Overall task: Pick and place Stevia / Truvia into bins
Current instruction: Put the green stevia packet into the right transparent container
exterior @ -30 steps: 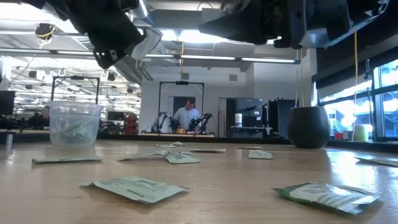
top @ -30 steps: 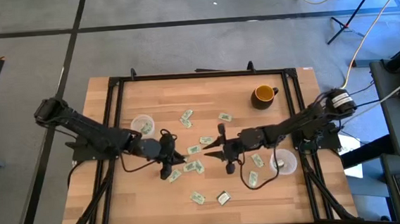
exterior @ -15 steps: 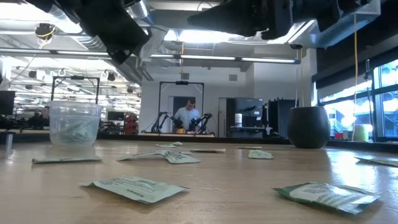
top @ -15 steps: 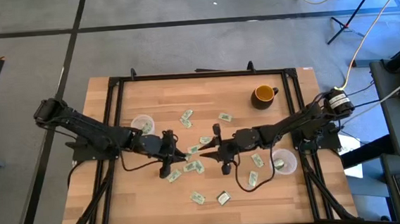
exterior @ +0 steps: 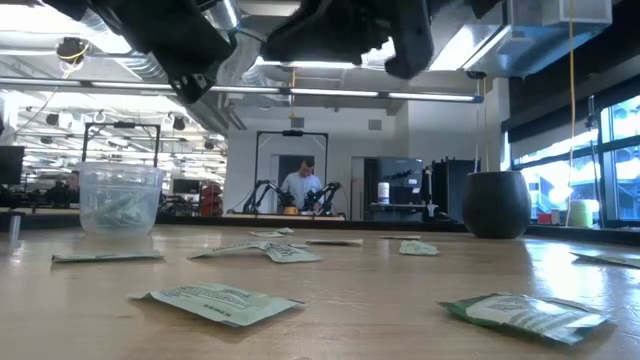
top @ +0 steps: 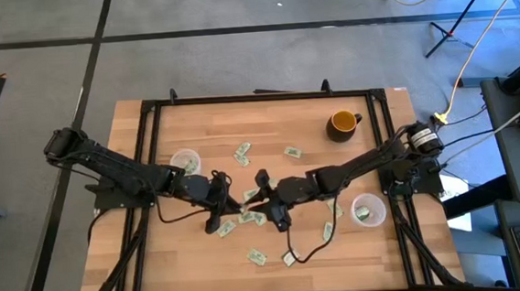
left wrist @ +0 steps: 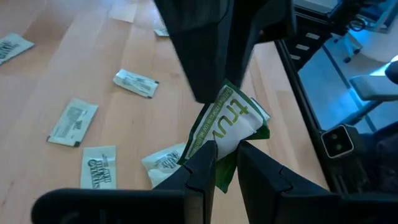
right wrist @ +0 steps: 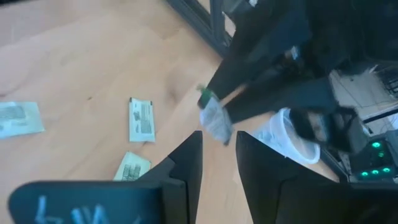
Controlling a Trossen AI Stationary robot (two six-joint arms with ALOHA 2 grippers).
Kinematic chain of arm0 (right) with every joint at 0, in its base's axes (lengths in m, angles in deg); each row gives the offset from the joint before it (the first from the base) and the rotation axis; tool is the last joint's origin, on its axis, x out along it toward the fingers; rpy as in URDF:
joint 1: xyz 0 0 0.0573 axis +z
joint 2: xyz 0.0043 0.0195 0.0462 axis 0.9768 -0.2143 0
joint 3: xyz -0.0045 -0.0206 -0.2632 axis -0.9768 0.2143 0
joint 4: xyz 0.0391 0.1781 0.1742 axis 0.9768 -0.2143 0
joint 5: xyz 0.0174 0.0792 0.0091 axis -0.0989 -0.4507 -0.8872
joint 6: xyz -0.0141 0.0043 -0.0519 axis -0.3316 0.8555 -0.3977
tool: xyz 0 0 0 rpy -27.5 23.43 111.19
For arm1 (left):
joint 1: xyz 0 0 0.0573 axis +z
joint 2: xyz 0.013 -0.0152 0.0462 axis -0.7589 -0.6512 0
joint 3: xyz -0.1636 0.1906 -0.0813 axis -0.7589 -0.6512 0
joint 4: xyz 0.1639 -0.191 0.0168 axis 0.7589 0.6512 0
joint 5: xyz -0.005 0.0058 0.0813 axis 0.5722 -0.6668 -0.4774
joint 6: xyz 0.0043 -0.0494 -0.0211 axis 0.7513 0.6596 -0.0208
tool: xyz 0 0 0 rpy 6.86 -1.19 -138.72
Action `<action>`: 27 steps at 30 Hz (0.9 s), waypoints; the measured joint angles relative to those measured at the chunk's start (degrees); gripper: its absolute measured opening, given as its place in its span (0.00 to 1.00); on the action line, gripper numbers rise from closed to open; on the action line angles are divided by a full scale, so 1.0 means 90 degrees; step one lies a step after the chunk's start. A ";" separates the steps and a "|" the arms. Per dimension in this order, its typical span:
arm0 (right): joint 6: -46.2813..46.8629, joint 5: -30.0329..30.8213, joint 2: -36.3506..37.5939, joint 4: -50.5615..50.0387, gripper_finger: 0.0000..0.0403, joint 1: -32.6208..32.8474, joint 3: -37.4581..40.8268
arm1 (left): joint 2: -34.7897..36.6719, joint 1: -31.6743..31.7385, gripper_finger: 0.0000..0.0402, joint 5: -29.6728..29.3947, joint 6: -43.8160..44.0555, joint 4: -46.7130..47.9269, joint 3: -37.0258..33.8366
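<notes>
My left gripper [top: 237, 202] hovers over the table's middle, shut on a green and white Truvia packet [left wrist: 227, 124] that it keeps off the wood. My right gripper [top: 261, 190] is open and right beside it. Its dark fingers [left wrist: 205, 56] stand on either side of the packet's free end [right wrist: 214, 119]; whether they touch it I cannot tell. Several more packets [top: 242, 153] lie flat on the wood. One clear cup [top: 185, 162] stands by the left arm, the other [top: 367, 209] by the right arm; both hold packets. My left gripper pinches the Truvia packet between its two fingers [left wrist: 203, 163] at one end [left wrist: 222, 160]. The packet is lifted clear of the table and sticks out past the fingertips, crumpled, toward the right gripper.
A dark mug, yellow-orange inside [top: 341, 123], stands near the far right corner. Loose packets lie below both grippers [top: 253, 217] and toward the near edge [top: 289, 258]. A black frame [top: 148, 126] runs around the table. A person [exterior: 300, 188] stands far off in the room.
My right gripper has moved toward the table's left, closing in on the left gripper and the packet it holds. My left gripper has stayed about where it was, still shut on the packet.
</notes>
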 joint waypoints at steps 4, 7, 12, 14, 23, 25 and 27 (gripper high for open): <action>-0.0020 0.0000 -0.0041 -0.0045 0.25 0.0063 -0.0154 | 0.0000 0.0000 0.15 0.0096 0.0000 0.0004 0.0000; -0.0104 -0.0001 -0.0039 -0.0029 0.25 0.0082 -0.0162 | 0.0000 0.0000 0.15 0.0089 0.0000 -0.0004 0.0000; -0.0194 -0.0323 -0.0039 -0.0027 0.25 0.0092 -0.0162 | 0.0000 0.0000 0.15 0.0086 0.0000 -0.0036 0.0000; -0.0194 -0.0364 -0.0039 0.0011 0.25 0.0092 -0.0162 | 0.0000 0.0000 0.15 0.0084 0.0001 -0.0110 0.0000; -0.0299 -0.0379 -0.0039 0.0193 0.25 0.0092 -0.0162 | 0.0000 0.0000 0.15 0.0135 0.0000 -0.0577 0.0010; -0.0299 -0.0381 -0.0039 0.0231 0.25 0.0092 -0.0162 | 0.0000 0.0000 0.15 0.0135 0.0000 -0.0577 0.0010; -0.0299 -0.0374 -0.0039 0.0227 0.25 0.0092 -0.0162 | 0.0000 0.0000 0.15 0.0132 0.0000 -0.0577 0.0010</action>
